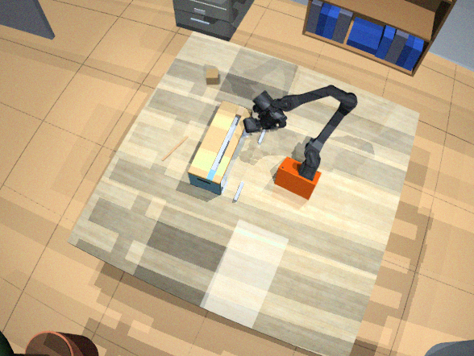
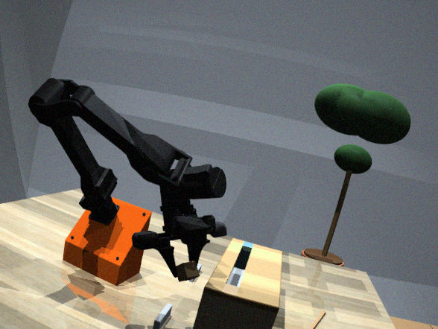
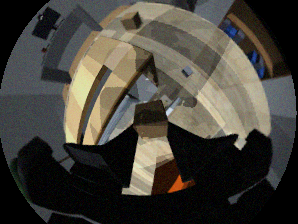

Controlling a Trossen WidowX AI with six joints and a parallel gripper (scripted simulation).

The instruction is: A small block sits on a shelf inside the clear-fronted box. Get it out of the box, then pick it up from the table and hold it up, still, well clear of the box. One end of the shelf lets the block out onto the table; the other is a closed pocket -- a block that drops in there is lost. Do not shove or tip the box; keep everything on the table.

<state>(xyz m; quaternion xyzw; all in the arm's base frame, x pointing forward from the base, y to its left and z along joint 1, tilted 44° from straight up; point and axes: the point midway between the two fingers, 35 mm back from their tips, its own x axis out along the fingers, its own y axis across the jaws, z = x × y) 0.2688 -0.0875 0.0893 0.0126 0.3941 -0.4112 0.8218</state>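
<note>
A small brown block (image 2: 188,272) (image 3: 151,114) is between the fingertips of my gripper (image 2: 185,269) (image 3: 152,123), which is shut on it. The block looks raised off the table, though the height is hard to tell. In the top view my gripper's body hides the block and fingertips. The box (image 1: 210,145) (image 2: 262,269) (image 3: 80,107) stands upright, with a long slot in its wooden top. My gripper is outside the box, close to its clear front, near the end away from the blue side. The shelf's inside is mostly hidden.
A pale bar (image 1: 239,192) (image 2: 162,316) and another pale bar (image 1: 261,137) lie before the box's front. A wooden cube (image 1: 212,76) (image 3: 132,20) lies past the box's far end. A thin stick (image 1: 175,148) (image 2: 319,319) lies behind it. My orange base (image 1: 294,179) (image 2: 112,242) faces the front.
</note>
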